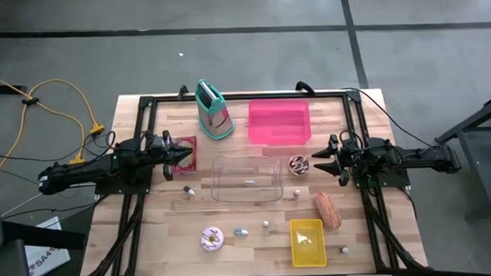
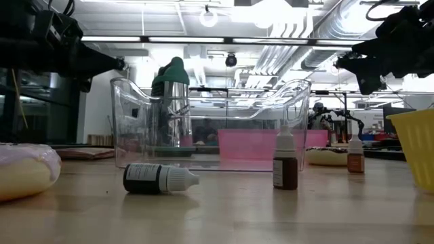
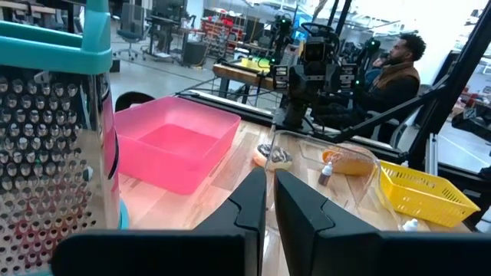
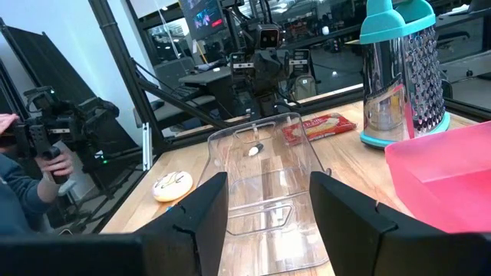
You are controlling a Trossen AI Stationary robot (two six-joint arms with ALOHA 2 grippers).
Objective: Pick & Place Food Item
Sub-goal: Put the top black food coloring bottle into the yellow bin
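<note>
The food lies loose on the wooden table: a pink-frosted donut (image 1: 212, 238) near the front, a chocolate donut (image 1: 299, 164) right of centre, a brown bread roll (image 1: 327, 210), and a red packet (image 1: 185, 154) at the left. My left gripper (image 1: 183, 153) hangs level above the red packet, shut, with nothing between its fingers (image 3: 270, 203). At the table's right side my right gripper (image 1: 318, 162) hangs level beside the chocolate donut, open and empty (image 4: 268, 207). Both grippers point toward the clear container (image 1: 247, 178) at the centre.
A teal-topped metal grater (image 1: 214, 110) and a pink bin (image 1: 278, 122) stand at the far side. A yellow basket (image 1: 307, 241) sits front right. Small dropper bottles (image 2: 159, 179) are scattered over the table. People show beyond the table (image 3: 399, 61).
</note>
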